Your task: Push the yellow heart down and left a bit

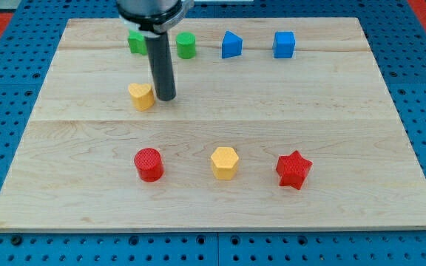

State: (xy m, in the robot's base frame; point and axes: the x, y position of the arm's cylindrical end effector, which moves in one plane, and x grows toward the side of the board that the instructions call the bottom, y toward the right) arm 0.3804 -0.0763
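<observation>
The yellow heart (141, 96) lies on the wooden board (213, 125), left of the middle in the upper half. My tip (166, 97) rests on the board just to the heart's right, very close to it or touching its right edge. The dark rod rises straight up from there and partly hides a green block (135, 42) behind it.
A green cylinder (186, 45), a blue triangular block (231, 45) and a blue cube (284, 44) line the view's top. A red cylinder (149, 164), a yellow hexagon (225, 162) and a red star (293, 169) line the lower part.
</observation>
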